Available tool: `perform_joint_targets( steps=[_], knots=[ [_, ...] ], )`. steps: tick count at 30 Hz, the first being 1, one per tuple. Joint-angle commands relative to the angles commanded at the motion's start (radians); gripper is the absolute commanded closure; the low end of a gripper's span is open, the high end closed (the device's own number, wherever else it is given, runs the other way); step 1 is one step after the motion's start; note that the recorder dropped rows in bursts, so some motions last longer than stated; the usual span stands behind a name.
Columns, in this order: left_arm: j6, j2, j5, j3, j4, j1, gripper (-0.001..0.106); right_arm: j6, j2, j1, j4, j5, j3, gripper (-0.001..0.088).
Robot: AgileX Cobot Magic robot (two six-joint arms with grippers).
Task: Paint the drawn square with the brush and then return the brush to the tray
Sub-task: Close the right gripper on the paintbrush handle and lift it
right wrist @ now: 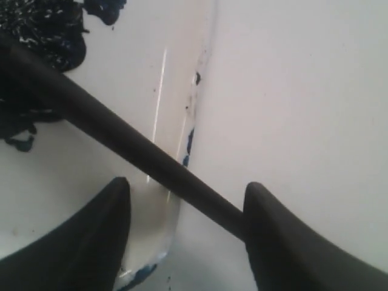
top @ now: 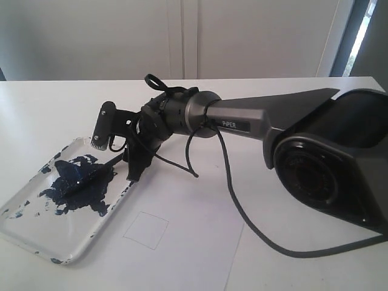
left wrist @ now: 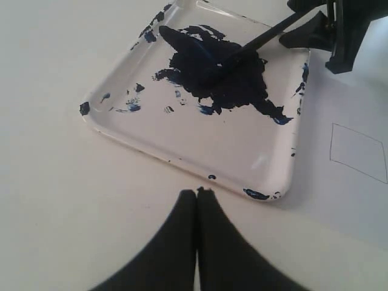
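The tray [top: 36,225] lies at the left of the table, blotched with dark blue paint. The brush [top: 104,166] rests with its clotted tip in the paint and its black handle slanting over the tray's rim. My right gripper [top: 130,162] reaches across to the handle's end. In the right wrist view this gripper [right wrist: 187,185] stands open, the brush [right wrist: 139,154] passing between its fingers and touching one. The drawn square [top: 146,230], white inside, sits on the paper close to the tray. My left gripper [left wrist: 197,191] is shut and empty high above the table; the square [left wrist: 357,151] lies beside the tray.
A white paper sheet [top: 200,212] under the square covers the table's middle. The right arm's black cable [top: 242,218] loops across the sheet. The arm's large dark base [top: 330,163] fills the right side. A pale wall [top: 182,36] stands behind the table.
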Motion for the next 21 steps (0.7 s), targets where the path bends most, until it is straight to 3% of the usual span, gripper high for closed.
perform_joint_targets(
  steps=[5,15,21],
  knots=[
    [0.0,0.0,0.0,0.0,0.0,0.0,0.102,0.0,0.021,0.0,0.0,-0.008,0.0,0.0358],
    [0.0,0.0,0.0,0.0,0.0,0.0,0.102,0.0,0.037,0.0,0.008,0.005,0.0,0.0541],
    [0.0,0.0,0.0,0.0,0.0,0.0,0.102,-0.002,0.035,0.002,0.008,0.031,0.0,0.0554]
  ],
)
